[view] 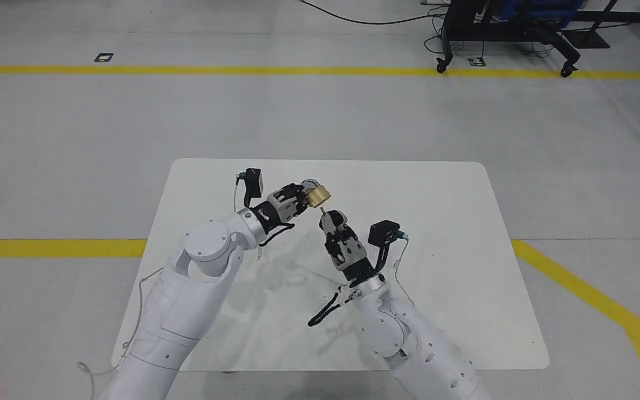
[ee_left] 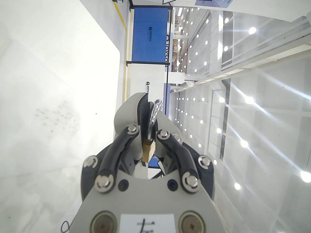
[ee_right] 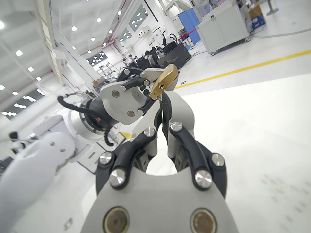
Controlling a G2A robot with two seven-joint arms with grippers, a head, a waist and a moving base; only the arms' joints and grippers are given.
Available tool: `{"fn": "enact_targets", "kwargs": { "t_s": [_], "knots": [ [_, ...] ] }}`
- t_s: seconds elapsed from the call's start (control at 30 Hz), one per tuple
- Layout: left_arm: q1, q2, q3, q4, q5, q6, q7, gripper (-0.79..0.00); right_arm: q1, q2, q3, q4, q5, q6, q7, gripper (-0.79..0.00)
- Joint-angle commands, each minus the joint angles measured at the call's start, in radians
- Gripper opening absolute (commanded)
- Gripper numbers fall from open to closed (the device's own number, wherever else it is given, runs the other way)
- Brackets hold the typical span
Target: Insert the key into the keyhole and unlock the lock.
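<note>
Left fingers clamp the lock; right fingers, closed on the key at the keyhole, should push it in square, untilted.

You have the lock up over the middle of the table, clamped in the left gripper, which comes in from the left. Your right gripper sits just nearer and to the right, pinching the key, whose tip meets the keyhole.

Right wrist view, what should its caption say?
Right gripper holds the key at the padlock gripped by the left gripper.
</note>
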Motion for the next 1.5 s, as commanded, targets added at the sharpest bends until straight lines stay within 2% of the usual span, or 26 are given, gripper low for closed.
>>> {"fn": "enact_targets", "kwargs": {
  "t_s": [0.0,0.13,0.3,0.53,1.03,1.47],
  "knots": [
    [0.003,0.000,-0.001,-0.004,0.002,-0.012,-0.002,-0.785,-0.012,0.007,0.045,-0.012,0.206,-0.076,0.130,-0.785],
    [0.008,0.000,-0.003,-0.009,0.007,-0.035,-0.007,-0.785,-0.028,0.018,0.118,-0.022,0.472,-0.119,0.327,-0.785],
    [0.007,0.000,0.009,-0.010,0.039,-0.040,-0.002,-0.785,-0.033,0.018,0.138,-0.031,0.564,-0.116,0.373,-0.785],
    [0.004,-0.001,0.011,-0.006,0.044,-0.036,-0.003,-0.785,-0.020,0.009,0.122,-0.031,0.579,-0.101,0.348,-0.785],
    [0.002,-0.003,0.012,-0.004,0.054,-0.022,-0.004,-0.785,-0.018,-0.002,0.110,-0.043,0.510,-0.075,0.298,-0.785],
    [0.001,-0.003,0.013,-0.005,0.070,-0.017,-0.004,-0.785,-0.016,-0.009,0.103,-0.042,0.481,-0.067,0.297,-0.785]
  ]
}}
